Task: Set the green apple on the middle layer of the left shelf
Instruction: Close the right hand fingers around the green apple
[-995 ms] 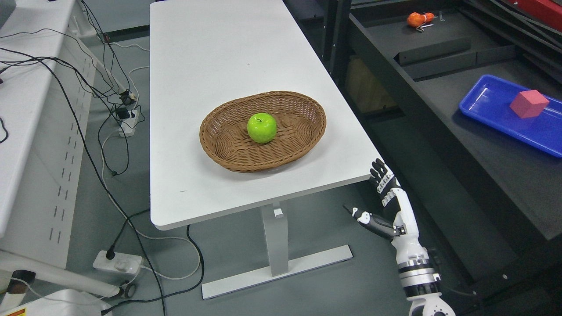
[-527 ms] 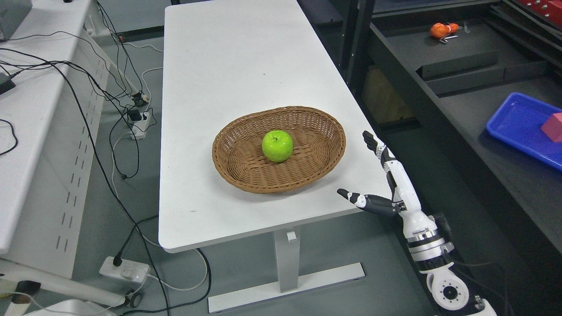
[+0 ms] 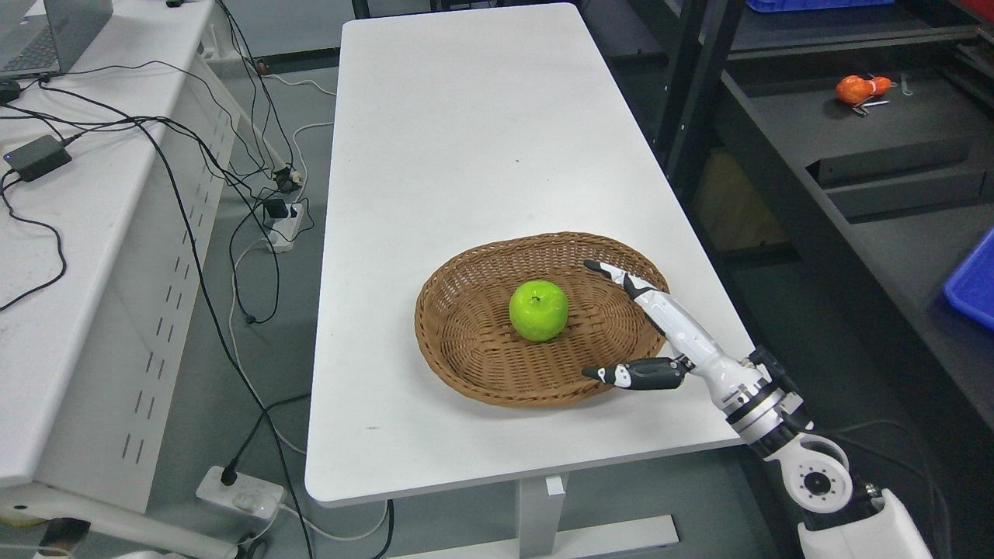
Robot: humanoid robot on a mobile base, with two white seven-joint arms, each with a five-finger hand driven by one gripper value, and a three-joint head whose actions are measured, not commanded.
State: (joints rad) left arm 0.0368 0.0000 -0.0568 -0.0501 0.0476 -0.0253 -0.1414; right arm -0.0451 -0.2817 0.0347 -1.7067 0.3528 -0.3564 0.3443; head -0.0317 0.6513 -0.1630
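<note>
A green apple [image 3: 538, 310] lies in the middle of an oval wicker basket [image 3: 474, 349] on the white table [image 3: 458, 155]. My right hand [image 3: 613, 322] reaches in from the lower right, over the basket's right side. Its fingers [image 3: 613, 273] are stretched out and the thumb [image 3: 621, 375] is spread apart, so the hand is open and holds nothing. It hangs a short way to the right of the apple without touching it. My left arm does not show.
A black shelf unit [image 3: 854, 155] stands right of the table, with an orange object [image 3: 856, 88] on it and a blue tray [image 3: 974, 283] at the right edge. A white desk [image 3: 70, 233] with cables, an adapter and a laptop stands left. Power strips lie on the floor.
The camera has shifted, so the whole scene sits further right and lower. My right hand has moved left over the basket's right side, towards the apple.
</note>
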